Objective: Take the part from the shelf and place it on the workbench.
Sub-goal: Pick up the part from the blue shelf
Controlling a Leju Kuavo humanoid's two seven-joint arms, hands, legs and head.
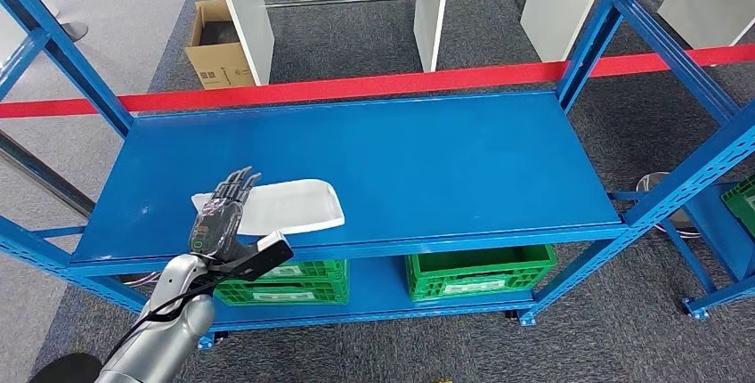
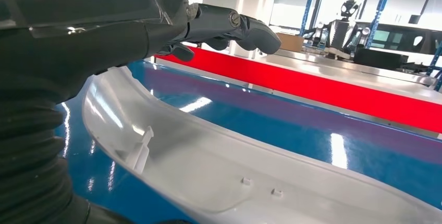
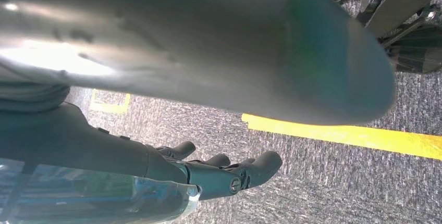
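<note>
Part (image 1: 289, 205): white plastic tray-like moulding, lying flat on the top deck of the blue shelf (image 1: 427, 160), near the front edge, toward the left end. In my left wrist view the part (image 2: 219, 172) is showing a raised rim and small ribs inside.

Left hand (image 1: 223, 214): I am holding it over the left end of the part, fingers (image 2: 245, 26) stretched out forward and slightly apart, gripping nothing. Whether the palm is touching the part, I cannot tell.

Right hand (image 3: 219, 174): I am letting it hang over grey carpet (image 3: 323, 182) crossed by a yellow line (image 3: 354, 133); fingers loosely extended, nothing in them.

Lower deck: three green crates (image 1: 476, 272), two stacked at the left and one at the right.

Behind the shelf: a red barrier belt (image 1: 356, 87), a white bench (image 1: 338, 0), and a cardboard box (image 1: 214, 44) beside its left leg.
</note>
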